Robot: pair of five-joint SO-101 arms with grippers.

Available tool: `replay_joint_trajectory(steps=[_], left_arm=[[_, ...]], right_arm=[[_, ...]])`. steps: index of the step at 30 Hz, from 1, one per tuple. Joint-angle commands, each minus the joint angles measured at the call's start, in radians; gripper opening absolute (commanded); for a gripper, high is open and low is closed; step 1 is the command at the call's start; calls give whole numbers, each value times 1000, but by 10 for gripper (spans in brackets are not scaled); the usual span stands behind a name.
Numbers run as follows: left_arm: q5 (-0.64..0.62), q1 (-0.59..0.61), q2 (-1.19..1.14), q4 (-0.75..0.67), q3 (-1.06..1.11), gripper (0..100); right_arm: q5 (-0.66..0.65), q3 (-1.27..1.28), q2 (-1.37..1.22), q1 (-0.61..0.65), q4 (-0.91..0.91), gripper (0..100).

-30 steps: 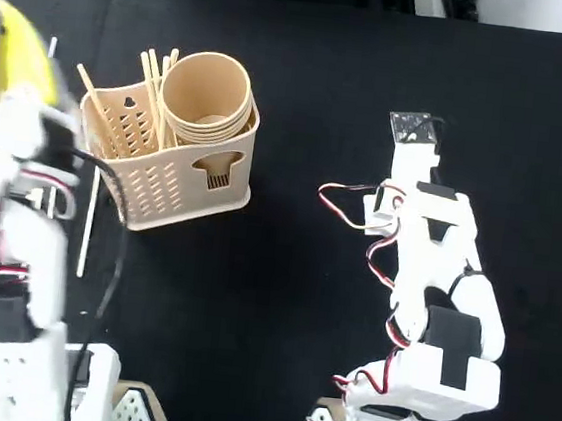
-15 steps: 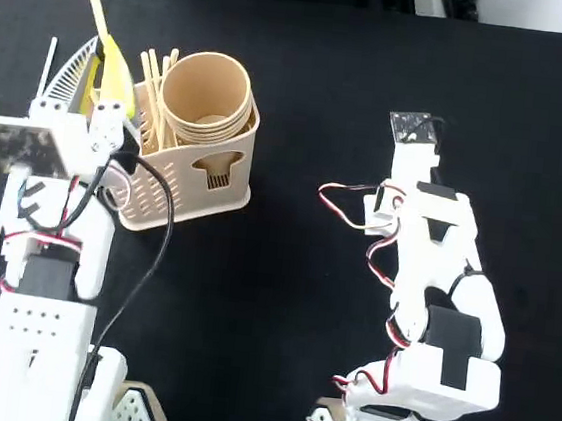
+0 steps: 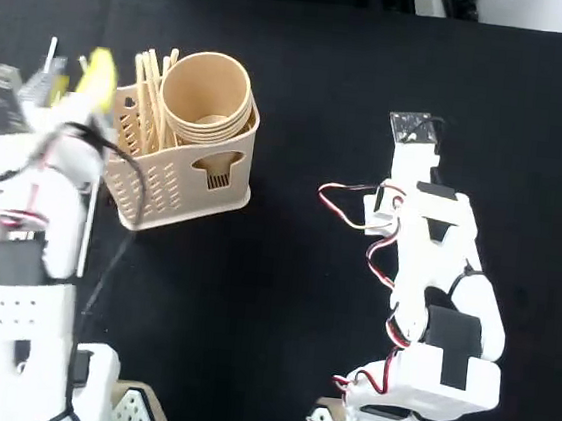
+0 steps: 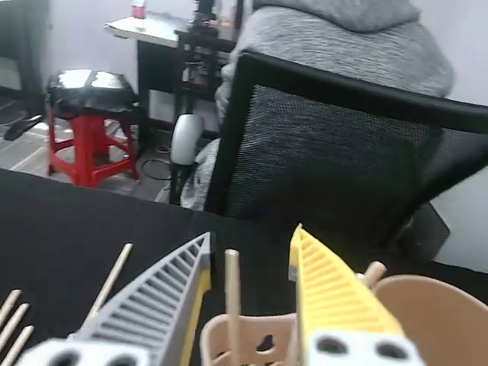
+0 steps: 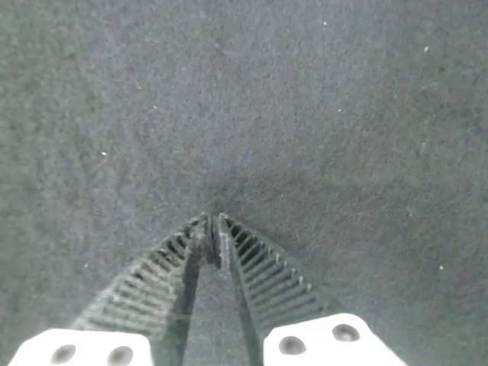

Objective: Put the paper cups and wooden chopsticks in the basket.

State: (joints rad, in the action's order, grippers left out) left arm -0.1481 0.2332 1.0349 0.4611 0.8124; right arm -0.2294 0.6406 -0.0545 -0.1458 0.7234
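One basket (image 3: 186, 174) stands on the black tabletop (image 3: 326, 65), left of centre and towards the far side, its long side running left to right with a slight skew. In its right compartment sits one nested stack of paper cups (image 3: 206, 94), upright with mouths up; several rims show, but the exact count is hard to tell. In its left compartment a bundle of chopsticks (image 3: 151, 86) stands nearly upright, long axes leaning a little to the far side, with at least four tips distinct. Several more pale sticks lie flat on the tabletop left of the basket, pointing near to far. There are two arms. The left tool (image 4: 252, 242) hangs over the basket's left compartment, its grey and yellow fingers spread wide, with one chopstick (image 4: 232, 293) rising upright in the gap and no clear contact with either finger. A dark cable (image 3: 129, 176) from the left arm lies against the basket's left near corner. The right tool (image 5: 212, 226) rests well to the right on bare tabletop, its tips pressed together and holding nothing. Beyond the table's far edge are a black mesh chair (image 4: 328, 152) and a red stool (image 4: 91, 149).
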Motion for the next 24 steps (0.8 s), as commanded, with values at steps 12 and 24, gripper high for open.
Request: replay_joint_trajectory(steps=[12, 24], left_arm=[[170, 552, -733, 539, -680, 180], [439, 559, -1579, 790, -1372, 184]], right_arm=[[-8, -7, 12, -8, -11, 12], [-8, -7, 10, -8, -14, 12]])
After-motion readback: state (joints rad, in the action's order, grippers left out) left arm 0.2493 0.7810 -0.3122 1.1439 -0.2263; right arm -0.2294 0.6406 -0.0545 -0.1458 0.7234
